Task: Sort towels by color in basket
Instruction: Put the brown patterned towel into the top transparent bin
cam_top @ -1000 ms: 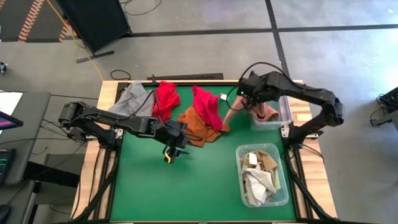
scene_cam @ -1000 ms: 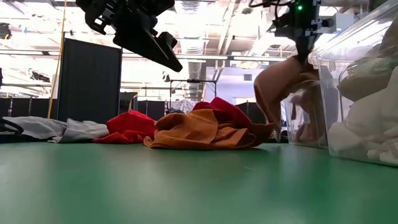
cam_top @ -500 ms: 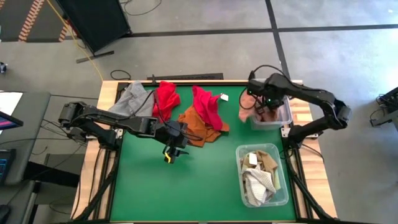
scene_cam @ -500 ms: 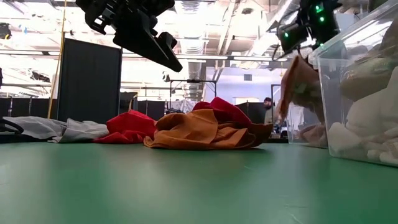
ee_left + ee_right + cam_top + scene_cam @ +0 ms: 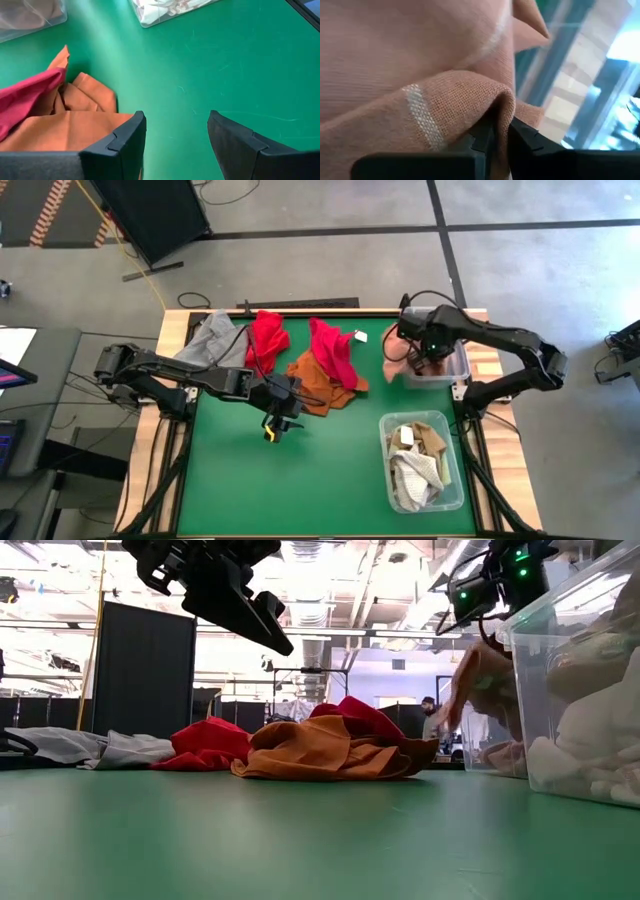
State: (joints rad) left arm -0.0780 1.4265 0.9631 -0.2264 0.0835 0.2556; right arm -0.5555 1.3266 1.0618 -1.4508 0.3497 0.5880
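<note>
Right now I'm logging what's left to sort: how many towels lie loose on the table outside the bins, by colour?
Red towel: 2
Orange towel: 1
Grey towel: 1
Total: 4, not counting the pink towel in the right gripper at the bin.

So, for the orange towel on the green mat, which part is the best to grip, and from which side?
Probably the loose corner of the orange towel that points toward the left tool, coming from above on the open green mat side. That edge lies bare there, while a red towel covers its far part, so a grip there might drag both.
</note>
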